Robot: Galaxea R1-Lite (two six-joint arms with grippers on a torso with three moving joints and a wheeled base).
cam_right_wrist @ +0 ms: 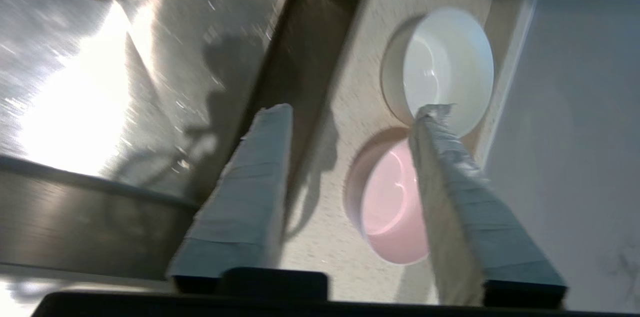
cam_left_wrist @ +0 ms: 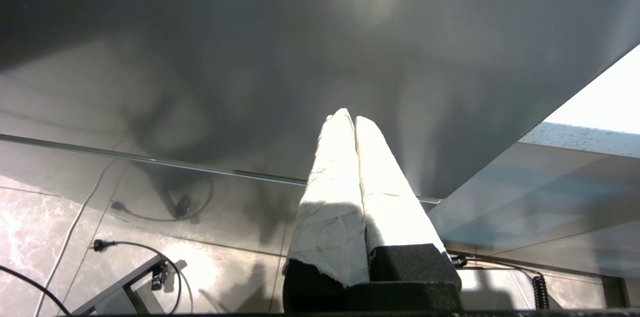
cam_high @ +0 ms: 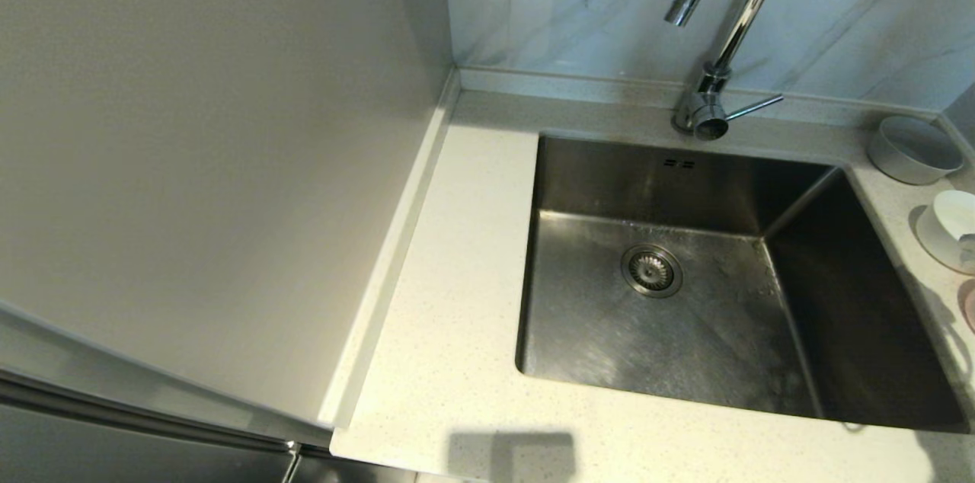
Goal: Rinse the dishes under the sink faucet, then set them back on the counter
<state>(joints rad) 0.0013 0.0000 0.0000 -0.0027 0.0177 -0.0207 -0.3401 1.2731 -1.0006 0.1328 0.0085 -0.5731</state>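
Above the counter (cam_right_wrist: 325, 237), the right gripper (cam_right_wrist: 355, 109) spreads wide over the pink bowl (cam_right_wrist: 390, 207), likely slick, breakable, best pinched at its rim; the left gripper (cam_left_wrist: 348, 117) sits closed.

The left hand (cam_left_wrist: 349, 118) has two tapered fingers wrapped in wrinkled white tape on black foam-like mounts; the right hand (cam_right_wrist: 356, 109) has similar fingers banded in pale tape on a black base.
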